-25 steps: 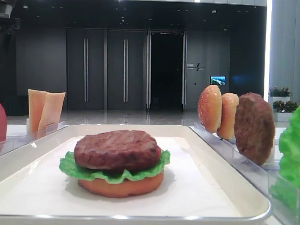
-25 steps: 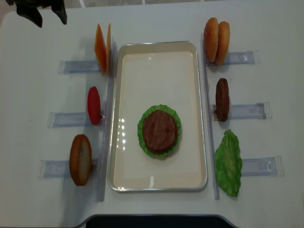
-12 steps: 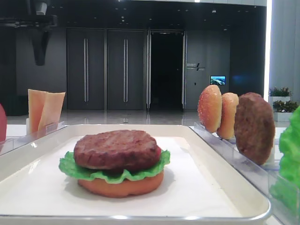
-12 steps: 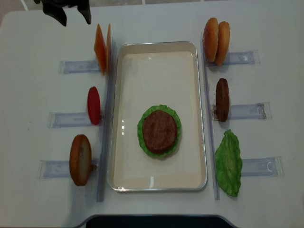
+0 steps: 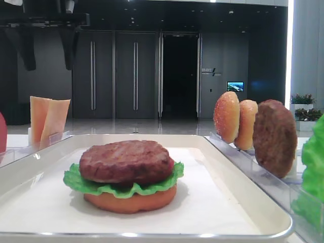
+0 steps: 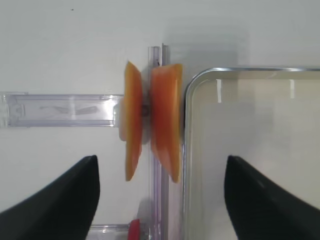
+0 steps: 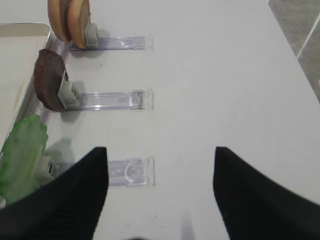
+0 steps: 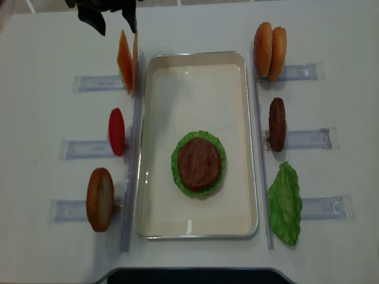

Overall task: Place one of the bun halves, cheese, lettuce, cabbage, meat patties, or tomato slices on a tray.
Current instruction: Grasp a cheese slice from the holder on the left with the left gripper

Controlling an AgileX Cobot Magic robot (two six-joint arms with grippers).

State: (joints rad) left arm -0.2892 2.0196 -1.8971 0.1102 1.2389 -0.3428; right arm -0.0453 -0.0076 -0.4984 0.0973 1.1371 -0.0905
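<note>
Two cheese (image 8: 125, 59) slices stand on edge in a clear rack just left of the tray (image 8: 195, 89). My left gripper (image 8: 112, 22) hangs open above their far end; in the left wrist view the cheese (image 6: 167, 125) lies between its spread fingers (image 6: 75, 200), untouched. On the tray sits a stack: bun half (image 5: 131, 201), lettuce (image 5: 76, 180), meat patty (image 8: 199, 164). My right gripper (image 7: 160, 150) stands open over bare table to the right of the racks, holding nothing.
Right of the tray, racks hold two bun halves (image 8: 269, 50), a patty (image 8: 277, 124) and a lettuce leaf (image 8: 285, 204). Left racks hold a red tomato slice (image 8: 116, 131) and a bun half (image 8: 100, 198). A long clear strip (image 8: 131, 177) borders the tray.
My left gripper has moved rightward along the table's far edge, from the far left corner to above the cheese slices, staying open. Nothing else has moved.
</note>
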